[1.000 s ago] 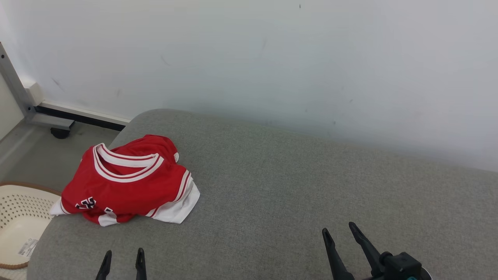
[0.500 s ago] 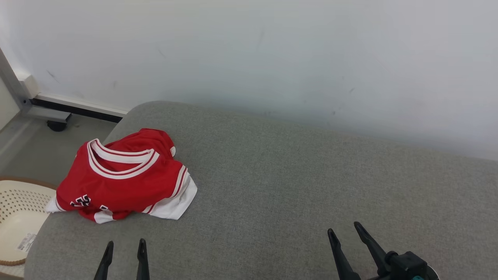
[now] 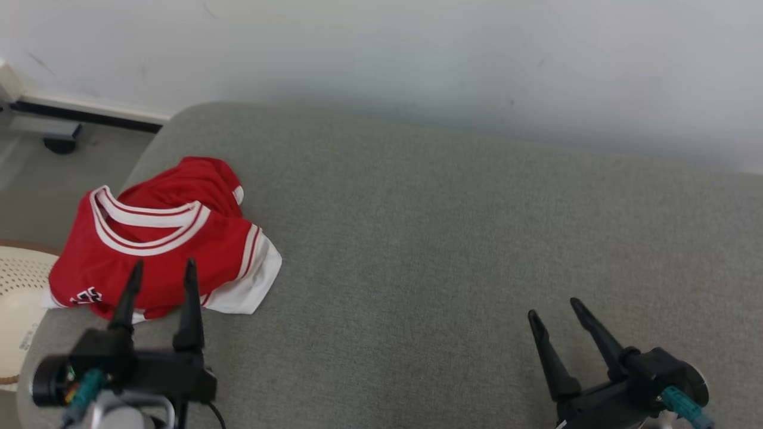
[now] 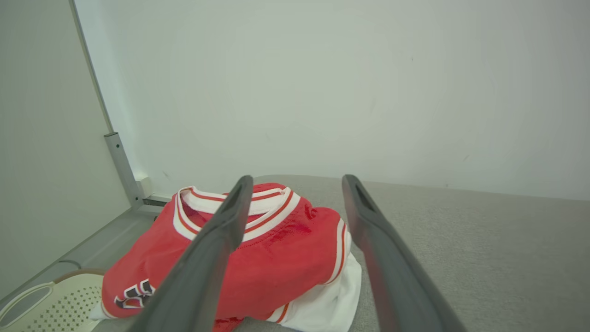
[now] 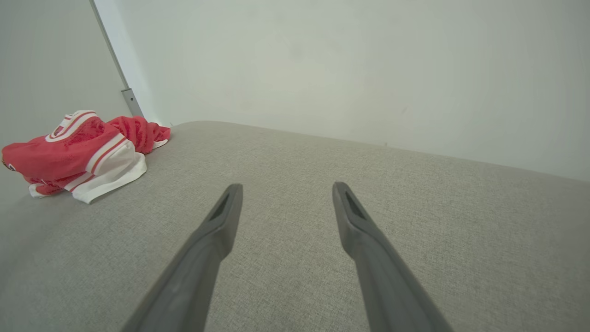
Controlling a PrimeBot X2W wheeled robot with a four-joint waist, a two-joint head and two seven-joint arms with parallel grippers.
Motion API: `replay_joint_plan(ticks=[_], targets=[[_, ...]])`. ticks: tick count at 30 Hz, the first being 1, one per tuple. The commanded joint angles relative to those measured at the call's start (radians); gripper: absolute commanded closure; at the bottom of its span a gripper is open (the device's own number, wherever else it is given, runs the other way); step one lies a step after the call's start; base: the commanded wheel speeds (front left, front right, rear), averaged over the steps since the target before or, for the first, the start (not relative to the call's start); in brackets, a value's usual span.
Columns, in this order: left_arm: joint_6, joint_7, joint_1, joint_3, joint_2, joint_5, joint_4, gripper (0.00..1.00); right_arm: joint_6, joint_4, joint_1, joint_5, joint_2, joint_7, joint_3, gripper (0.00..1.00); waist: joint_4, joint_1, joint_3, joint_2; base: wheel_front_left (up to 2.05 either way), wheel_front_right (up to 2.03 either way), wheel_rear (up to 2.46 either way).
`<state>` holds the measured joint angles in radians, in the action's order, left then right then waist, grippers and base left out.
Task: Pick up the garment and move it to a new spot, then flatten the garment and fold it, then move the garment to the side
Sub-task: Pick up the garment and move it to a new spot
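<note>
At the far left, past the edge of the seat, part of a cream perforated basket is seen. Just beside it, a red garment with white and red striped trim is found bunched in a loose heap at the left end of the grey cushioned surface. Its collar is turned toward the wall, and a white hem is spilled out to its right. Dark lettering is partly shown on its lower left fold but is too creased to be read.

The left gripper is held over the near edge of the garment, with its 2 dark fingers pointed toward the wall. The jaws are spread fully apart and nothing is clasped between them. In the left wrist view the garment is seen beneath and between the 2 fingers, but whether the cloth is touched cannot be told.

The right gripper is held low over the right part of the surface, well apart from the garment. Its jaws are likewise spread wide and nothing is held in them. In the right wrist view the garment is seen far off at the upper left, near a metal post set against the wall.
</note>
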<state>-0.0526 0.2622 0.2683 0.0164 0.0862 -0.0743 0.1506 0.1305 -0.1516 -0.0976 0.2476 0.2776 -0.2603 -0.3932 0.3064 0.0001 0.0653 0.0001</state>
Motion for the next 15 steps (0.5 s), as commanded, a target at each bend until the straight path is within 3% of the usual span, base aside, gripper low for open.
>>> replay_joint_plan(ticks=[1,9,15], targets=[[0.009,0.004,0.042,0.009,0.020,0.003,0.024,0.00,0.000,0.003,-0.016,0.011,0.012,-0.004,0.002,0.00,-0.034,-0.0001,0.091,-0.0001,0.00,0.00,0.00],[0.033,-0.009,0.231,0.023,0.059,-0.014,0.212,0.00,0.000,0.011,-0.061,0.020,0.047,-0.005,0.018,0.00,-0.067,-0.0001,0.193,-0.0001,0.00,0.00,0.00],[0.047,-0.123,0.370,0.033,0.088,-0.043,0.347,0.00,0.000,0.021,-0.089,0.019,0.061,-0.005,0.032,0.00,-0.091,-0.0001,0.268,-0.0001,0.00,0.00,0.00]])
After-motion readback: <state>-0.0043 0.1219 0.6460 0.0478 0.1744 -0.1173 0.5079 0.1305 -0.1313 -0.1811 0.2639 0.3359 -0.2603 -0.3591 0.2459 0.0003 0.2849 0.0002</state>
